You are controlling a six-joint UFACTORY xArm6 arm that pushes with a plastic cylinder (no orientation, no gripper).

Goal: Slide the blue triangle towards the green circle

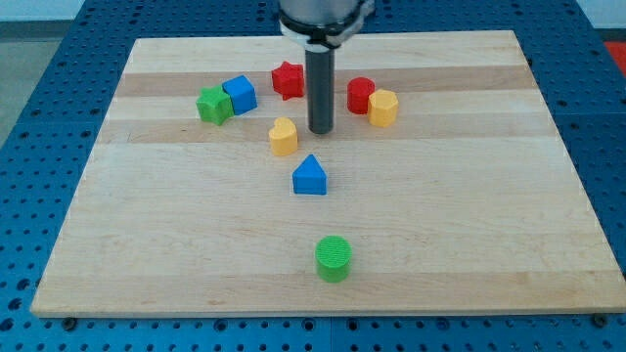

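Note:
The blue triangle (pixel 310 176) lies near the middle of the wooden board (pixel 469 196). The green circle (pixel 334 258) sits below it, toward the view's bottom, slightly right. My tip (pixel 320 131) is behind the blue triangle, a short gap away, not touching it, just to the right of the yellow heart-shaped block (pixel 284 136).
A red star block (pixel 288 79) and a red cylinder (pixel 360 94) flank the rod. A yellow hexagonal block (pixel 382 108) is right of the red cylinder. A blue cube (pixel 240 94) and a green star block (pixel 212 105) sit at upper left.

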